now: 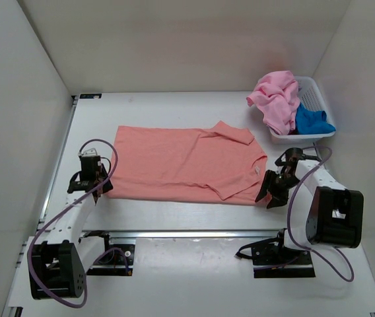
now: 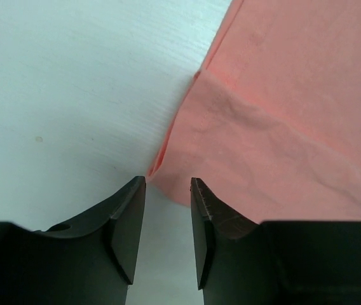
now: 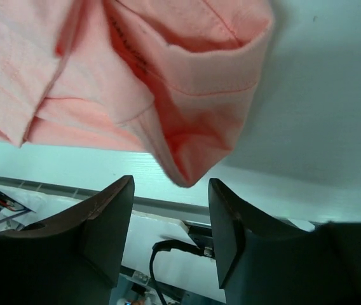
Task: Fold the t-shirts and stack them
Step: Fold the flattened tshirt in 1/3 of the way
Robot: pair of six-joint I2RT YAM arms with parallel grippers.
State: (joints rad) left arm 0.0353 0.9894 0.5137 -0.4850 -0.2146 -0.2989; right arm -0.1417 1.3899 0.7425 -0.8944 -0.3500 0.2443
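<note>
The salmon-coral t-shirt lies flat across the middle of the table, with a sleeve folded over at its right. My left gripper is at its near left corner. In the left wrist view the gripper is open, with the shirt's corner just at the fingertips, not pinched. My right gripper is at the near right corner. In the right wrist view it is open, and a folded corner of the shirt dips between the fingertips. The lighter pink t-shirt and the bright blue t-shirt are bunched in the basket.
The white plastic basket stands at the far right against the side wall. A metal rail runs along the near table edge between the arm bases; it and a black cable show under the right gripper. White walls enclose the table.
</note>
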